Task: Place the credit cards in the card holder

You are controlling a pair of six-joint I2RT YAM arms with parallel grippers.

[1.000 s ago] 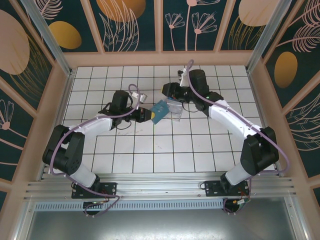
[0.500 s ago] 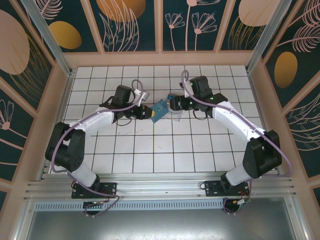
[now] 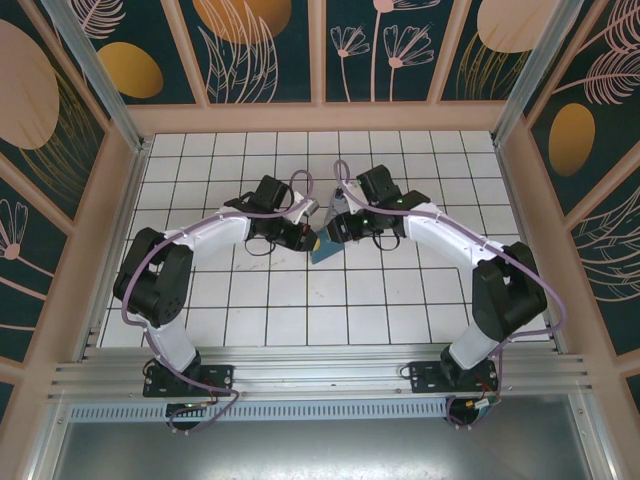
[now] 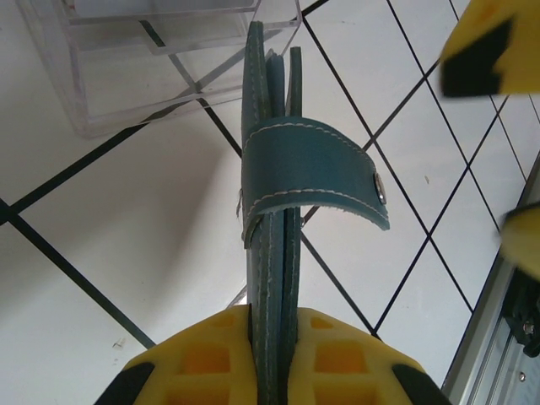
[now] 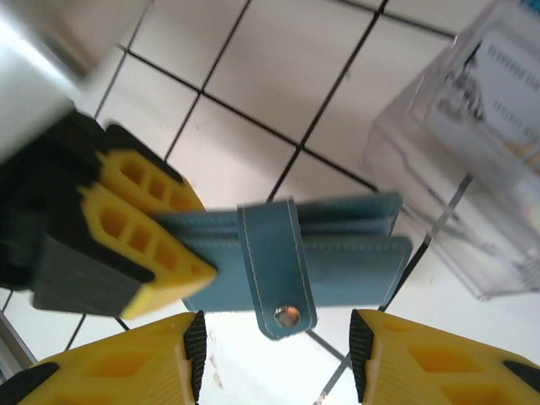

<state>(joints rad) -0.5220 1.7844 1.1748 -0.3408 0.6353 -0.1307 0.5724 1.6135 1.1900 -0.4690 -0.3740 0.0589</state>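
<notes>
The card holder (image 3: 325,246) is a dark teal leather wallet with pale stitching along its edges, folded shut into several thin layers. A strap (image 4: 313,173) wraps around it and ends in a small metal snap (the strap's free end curls away from the body in the left wrist view). It is held edge-on above the middle of the table (image 3: 270,300), just beside the clear plastic tray (image 4: 169,63), through whose wall a whitish printed card (image 5: 498,93) shows.

The left gripper (image 3: 306,234) is clamped on one end of the card holder, its yellow fingers (image 5: 139,232) pressing the layers together. The right gripper (image 5: 274,359) stands spread, one finger on each side of the strap's tip, touching neither.

A second ago the card holder sat slightly farther from the table's near edge, and the right gripper was beyond the tray towards the far edge. Both arms have since swung inward, so the two grippers now nearly meet at the wallet.
</notes>
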